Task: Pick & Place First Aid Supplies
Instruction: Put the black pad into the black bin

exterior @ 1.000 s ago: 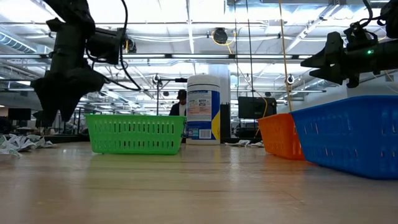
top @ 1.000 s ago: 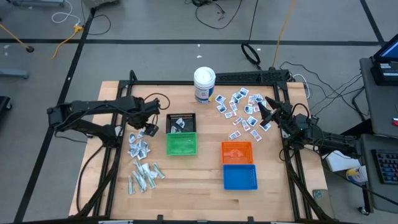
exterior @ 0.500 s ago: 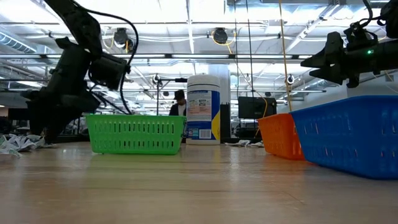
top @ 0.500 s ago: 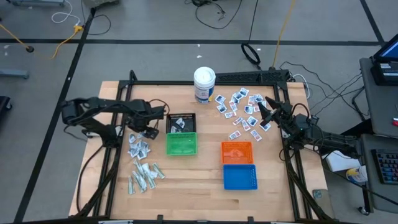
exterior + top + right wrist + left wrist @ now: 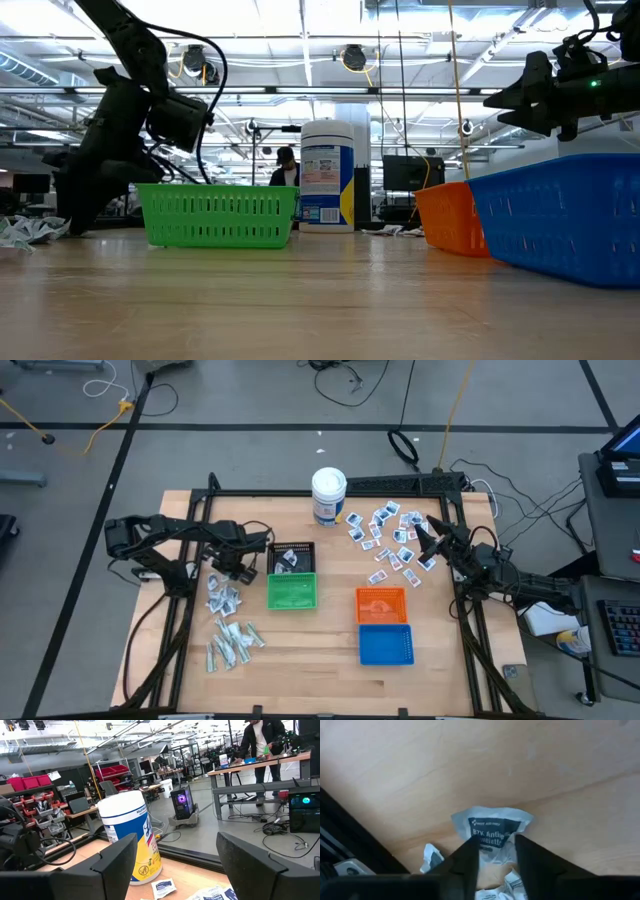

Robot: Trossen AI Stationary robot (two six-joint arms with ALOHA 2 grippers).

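On table: 4 baskets [image 5: 293, 592], 1 canister [image 5: 328, 495].

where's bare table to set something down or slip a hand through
Bare wood: the near edge in front of the green basket and beside the blue basket; the gap between the green and orange basket; the far left corner. Crowded: packets by the canister under the right tool, and strips near the left tool.
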